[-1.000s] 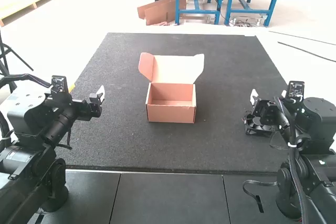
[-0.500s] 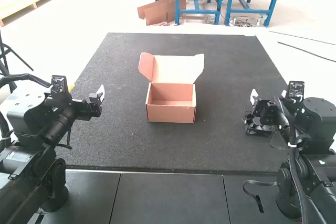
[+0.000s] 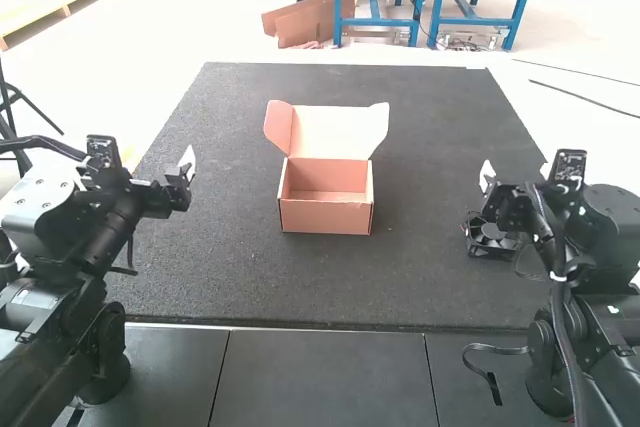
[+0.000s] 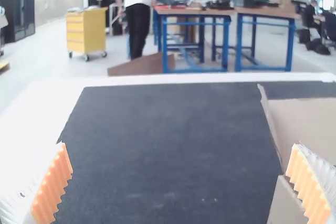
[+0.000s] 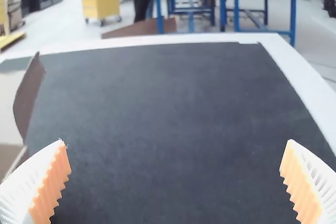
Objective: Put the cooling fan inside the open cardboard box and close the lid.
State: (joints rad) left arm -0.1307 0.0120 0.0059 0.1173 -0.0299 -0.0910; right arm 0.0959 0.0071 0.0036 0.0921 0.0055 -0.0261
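Note:
The open cardboard box [image 3: 325, 194] stands at the middle of the black mat, its lid [image 3: 335, 130] folded back and upright behind it. The black cooling fan [image 3: 489, 235] lies on the mat to the box's right, just below my right gripper [image 3: 506, 195]. That gripper [image 5: 173, 187] is open with nothing between its orange pads [image 5: 51, 181]. A side flap of the box [image 5: 26, 95] shows in the right wrist view. My left gripper [image 3: 183, 179] hovers left of the box, open [image 4: 178, 192] and empty, with the box's lid [image 4: 299, 124] in view beyond one of its fingers [image 4: 307, 184].
The black mat [image 3: 240, 257] covers the table and ends in pale borders at the left and far sides. Bare mat lies between each gripper and the box.
Both grippers have lifted slightly. The left one rose a little, and the right one rose off the fan, which now shows more fully.

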